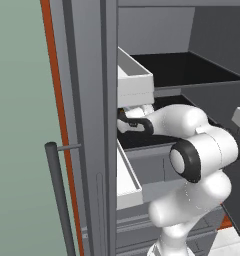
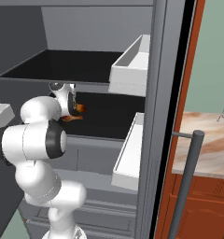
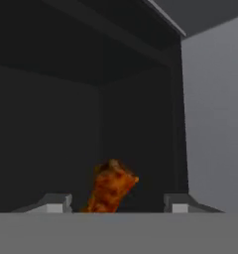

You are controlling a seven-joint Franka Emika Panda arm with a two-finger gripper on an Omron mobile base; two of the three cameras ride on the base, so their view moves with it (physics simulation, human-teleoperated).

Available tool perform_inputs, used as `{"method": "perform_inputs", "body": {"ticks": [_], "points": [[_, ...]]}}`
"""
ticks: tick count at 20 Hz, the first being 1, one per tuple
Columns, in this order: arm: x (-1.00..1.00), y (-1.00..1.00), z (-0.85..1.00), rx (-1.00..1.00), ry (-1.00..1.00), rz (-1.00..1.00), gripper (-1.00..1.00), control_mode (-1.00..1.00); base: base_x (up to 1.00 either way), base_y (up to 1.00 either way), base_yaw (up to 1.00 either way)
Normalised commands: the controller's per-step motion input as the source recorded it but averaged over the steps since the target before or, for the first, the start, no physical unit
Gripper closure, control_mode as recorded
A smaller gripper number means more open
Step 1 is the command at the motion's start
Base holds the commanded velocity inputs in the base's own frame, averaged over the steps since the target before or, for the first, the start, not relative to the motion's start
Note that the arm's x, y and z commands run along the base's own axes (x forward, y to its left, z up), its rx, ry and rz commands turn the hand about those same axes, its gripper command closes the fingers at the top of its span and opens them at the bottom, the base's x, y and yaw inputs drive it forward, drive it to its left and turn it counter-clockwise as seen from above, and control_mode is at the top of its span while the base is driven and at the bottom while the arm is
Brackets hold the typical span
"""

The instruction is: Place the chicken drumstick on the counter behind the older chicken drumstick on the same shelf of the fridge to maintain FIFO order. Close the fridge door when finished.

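Gripper [image 3: 111, 204] reaches deep into the fridge [image 2: 163, 93] over the lower shelf [image 2: 109, 116], jaws standing apart either side of the chicken drumstick [image 3: 110, 187], apparently just let go toward the back for FIFO order.

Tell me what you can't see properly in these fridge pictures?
- Gripper: the fridge frame and white bin partly hide it in the left base view.
- Drumstick: bottom cut off in the hand view; whether it touches the shelf is unclear.
- A second drumstick: can be made out only in the right base view.
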Motion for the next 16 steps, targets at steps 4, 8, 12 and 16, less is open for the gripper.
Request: {"method": "perform_inputs", "body": {"ticks": [4,8,12,16], "points": [[0.01,0.05,-0.07,-0.05,-0.01,0.08,-1.0,-1.0,0.0,0.0,0.0],[-0.28,0.02,0.0,-0.06,-0.06,0.07,-1.0,-1.0,0.0,0.0,0.0],[-0.4,0.0,0.25,-0.04,-0.09,0.04,-1.0,-1.0,0.0,0.0,0.0],[-0.43,0.0,0.82,-0.02,-0.03,0.01,-1.0,-1.0,0.0,0.0,0.0]]}}
